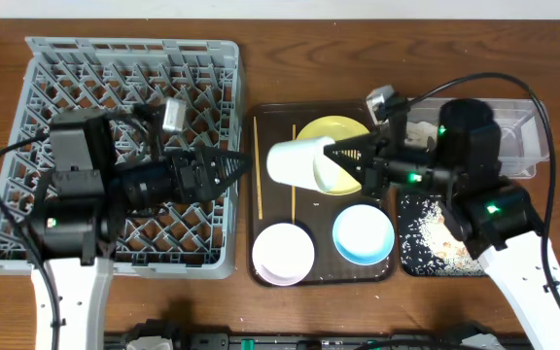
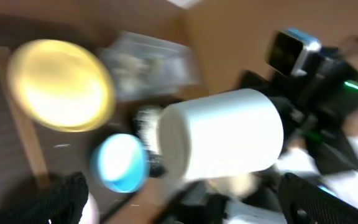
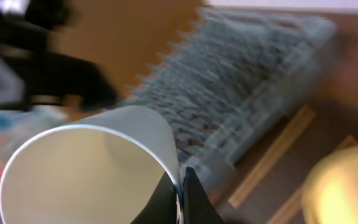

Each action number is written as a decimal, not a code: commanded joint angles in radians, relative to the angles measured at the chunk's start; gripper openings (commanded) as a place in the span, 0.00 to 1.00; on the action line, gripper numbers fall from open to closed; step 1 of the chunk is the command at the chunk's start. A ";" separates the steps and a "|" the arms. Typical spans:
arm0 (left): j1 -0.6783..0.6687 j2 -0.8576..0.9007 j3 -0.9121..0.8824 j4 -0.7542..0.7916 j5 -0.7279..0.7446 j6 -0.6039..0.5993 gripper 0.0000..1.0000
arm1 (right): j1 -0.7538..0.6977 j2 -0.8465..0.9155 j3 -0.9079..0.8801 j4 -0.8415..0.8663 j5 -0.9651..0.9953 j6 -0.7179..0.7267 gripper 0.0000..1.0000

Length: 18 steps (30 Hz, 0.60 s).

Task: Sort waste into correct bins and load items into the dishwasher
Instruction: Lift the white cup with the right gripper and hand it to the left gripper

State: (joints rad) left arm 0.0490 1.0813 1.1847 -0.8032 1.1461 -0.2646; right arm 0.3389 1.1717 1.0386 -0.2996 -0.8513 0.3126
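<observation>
Right fingers pinch cup rim — left fingers spread, empty | black tray holds crumbs

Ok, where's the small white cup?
Overhead, the small white cup hangs sideways mid-table, pinched at its rim by the right gripper, beside the round yellow plate.

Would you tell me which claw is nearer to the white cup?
Right. The right claw is shut on the white cup at its rim; the left claw is open, just off its base.
</observation>
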 commanded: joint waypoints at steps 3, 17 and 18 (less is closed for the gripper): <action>0.005 0.028 0.024 0.037 0.352 0.001 0.98 | 0.003 0.034 0.008 0.191 -0.306 0.078 0.01; -0.065 0.027 0.024 0.057 0.426 -0.003 0.94 | 0.087 0.156 0.008 0.503 -0.280 0.245 0.01; -0.070 0.027 0.024 0.057 0.426 -0.003 0.93 | 0.091 0.160 0.008 0.521 -0.280 0.257 0.01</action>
State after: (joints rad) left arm 0.0204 1.1107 1.1847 -0.7525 1.5085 -0.2684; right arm 0.3840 1.3033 1.0386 0.1917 -1.1252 0.5098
